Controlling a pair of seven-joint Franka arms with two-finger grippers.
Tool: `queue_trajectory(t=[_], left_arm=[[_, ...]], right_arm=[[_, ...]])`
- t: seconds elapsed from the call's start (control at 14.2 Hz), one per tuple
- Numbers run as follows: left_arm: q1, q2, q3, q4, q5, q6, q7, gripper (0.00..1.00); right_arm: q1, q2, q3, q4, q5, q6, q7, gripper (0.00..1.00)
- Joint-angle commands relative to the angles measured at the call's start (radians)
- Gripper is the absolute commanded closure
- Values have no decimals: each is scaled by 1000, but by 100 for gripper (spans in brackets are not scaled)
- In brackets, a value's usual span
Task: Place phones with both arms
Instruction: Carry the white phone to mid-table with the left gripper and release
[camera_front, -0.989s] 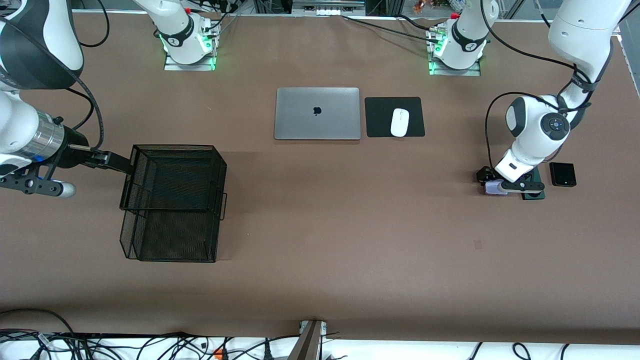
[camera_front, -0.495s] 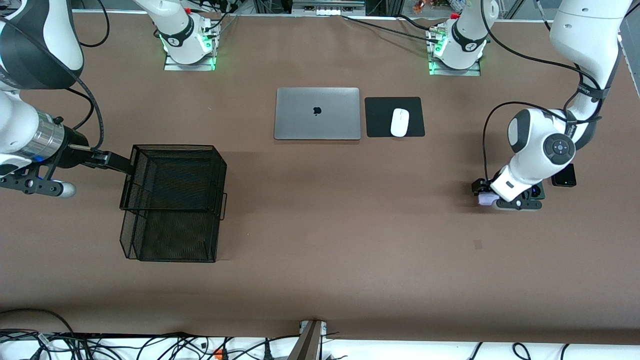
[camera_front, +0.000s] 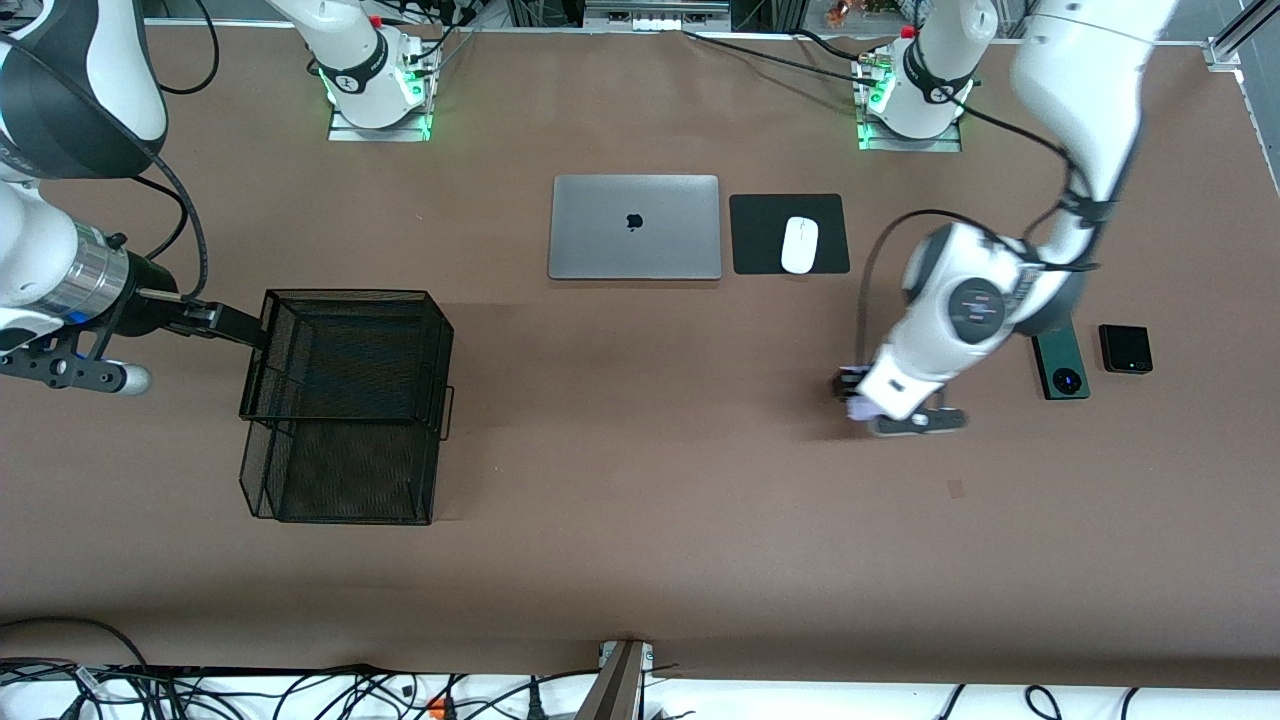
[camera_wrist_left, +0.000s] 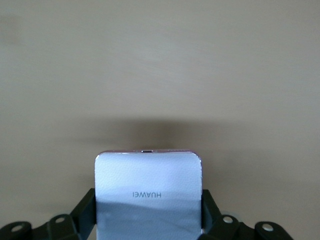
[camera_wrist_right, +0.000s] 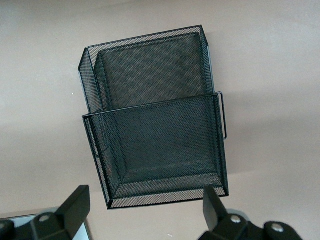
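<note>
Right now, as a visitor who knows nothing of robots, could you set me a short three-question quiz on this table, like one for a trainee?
1. True or false: the left gripper is carrying the white-pink phone above the table.
2. Which phones lie flat on the table? A) the dark green phone and the black phone; B) none; C) all three.
3. Fill in: the right gripper, fingers open, hangs over the black mesh ____.

Key: 1 true. 2 A. 3 basket, which stands toward the right arm's end of the table and holds no phone.
</note>
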Motion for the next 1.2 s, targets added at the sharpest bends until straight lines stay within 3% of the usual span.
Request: queue_trajectory(t=[0.0,0.21,0.57,0.71,0.92,1.13], left_arm=[[-121,68,12,147,4,-80,-159,98],[-270,170,12,303,3,-93,-354,98],[-462,327,26,503,14,-93,-456,98],[-552,376,81,575,12,-91,-508,98],[-657,442,156,653,11,-91,-585,97],[-680,465,169,666,14,-87,-608,94]], right_arm=[[-4,-14,1,-13,17,0,-12,0],[-4,-14,1,-13,17,0,-12,0],[-4,-14,1,-13,17,1,-12,0],[-4,-14,1,-13,17,1,-12,0],[-7,-14,1,-13,18,4,-12,0],[-6,-11,1,-13,25,24,-3,0]])
